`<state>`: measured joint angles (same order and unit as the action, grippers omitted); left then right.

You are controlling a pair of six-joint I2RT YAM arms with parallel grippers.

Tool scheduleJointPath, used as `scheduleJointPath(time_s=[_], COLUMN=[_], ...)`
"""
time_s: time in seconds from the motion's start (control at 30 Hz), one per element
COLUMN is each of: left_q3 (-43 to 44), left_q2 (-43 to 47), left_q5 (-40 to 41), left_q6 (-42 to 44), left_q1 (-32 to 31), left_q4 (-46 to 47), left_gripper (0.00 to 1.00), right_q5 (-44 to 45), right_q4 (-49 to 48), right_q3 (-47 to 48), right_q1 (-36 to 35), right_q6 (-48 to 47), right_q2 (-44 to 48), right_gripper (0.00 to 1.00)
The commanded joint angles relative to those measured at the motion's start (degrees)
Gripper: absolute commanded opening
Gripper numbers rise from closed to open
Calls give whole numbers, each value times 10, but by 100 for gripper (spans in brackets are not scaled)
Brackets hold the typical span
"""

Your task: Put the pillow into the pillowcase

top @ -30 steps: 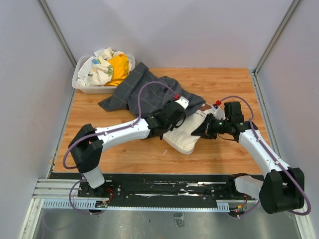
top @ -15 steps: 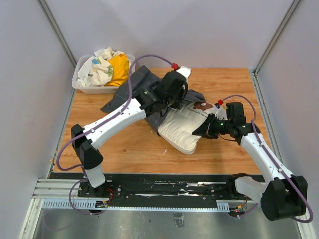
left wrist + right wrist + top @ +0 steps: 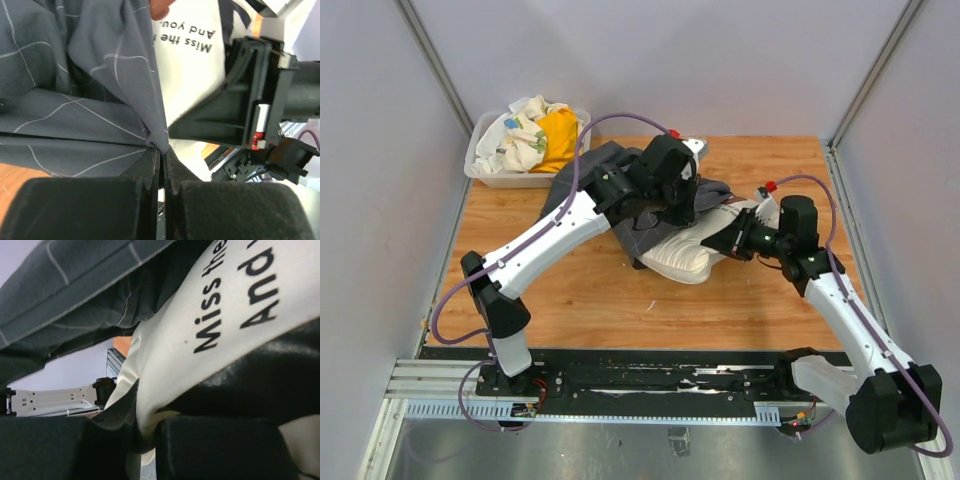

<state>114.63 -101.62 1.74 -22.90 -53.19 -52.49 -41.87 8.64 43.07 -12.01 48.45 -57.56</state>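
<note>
The cream-white pillow (image 3: 682,256), printed with black words, lies at the table's middle with its far end under the dark charcoal grid-lined pillowcase (image 3: 582,180). My left gripper (image 3: 682,212) is shut on the pillowcase's edge and holds it lifted over the pillow; the left wrist view shows the grey cloth (image 3: 100,85) pinched between the jaws and the pillow (image 3: 195,65) behind it. My right gripper (image 3: 728,238) is shut on the pillow's right end; the right wrist view shows the pillow (image 3: 220,330) squeezed between the pads, with the pillowcase (image 3: 80,295) above.
A clear plastic bin (image 3: 485,172) at the back left holds a yellow cloth (image 3: 558,135) and a white patterned cloth (image 3: 520,135). Grey walls close the table on three sides. The wooden tabletop (image 3: 620,305) lies bare in front of the pillow.
My left arm has swung up and back, lifting the pillowcase edge over the pillow. My right gripper has lifted the pillow and moved it back, partly under the pillowcase.
</note>
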Motion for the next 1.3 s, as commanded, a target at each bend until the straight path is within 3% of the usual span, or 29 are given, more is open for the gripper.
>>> scheduleJointPath(time_s=[0.0,0.17,0.37,0.47,0.63,0.83,1.03,1.27], left_q3=[30,29,41,34,-63,-139,-148,-272], left_q2=[18,25,24,28,63,97,96,72], left_q5=[-90,-83,-104,-85,-98,-184,-192,-202], left_q6=[-41,-46,-61,-58,-78,-109,-107,-119], left_q1=[-29,-29,-29,-29,-29,-29,-28,-28], left_q4=[31,28,41,33,69,137,136,212], left_gripper=[0,0,0,0,0,0,0,0], right_q5=[13,51,34,50,71,95,91,85], right_q4=[-133,-101,-129,-93,31,103,189,184], right_q3=[10,49,-20,-44,-38,-22,42,-3], right_q1=[-14,-14,-16,-17,3,100,146,146], right_q6=[23,-18,1,-22,-76,-84,-128,-127], right_q2=[-24,28,-11,-3,43,128,64,-2], right_gripper=[1,1,1,1,1,1,1,1])
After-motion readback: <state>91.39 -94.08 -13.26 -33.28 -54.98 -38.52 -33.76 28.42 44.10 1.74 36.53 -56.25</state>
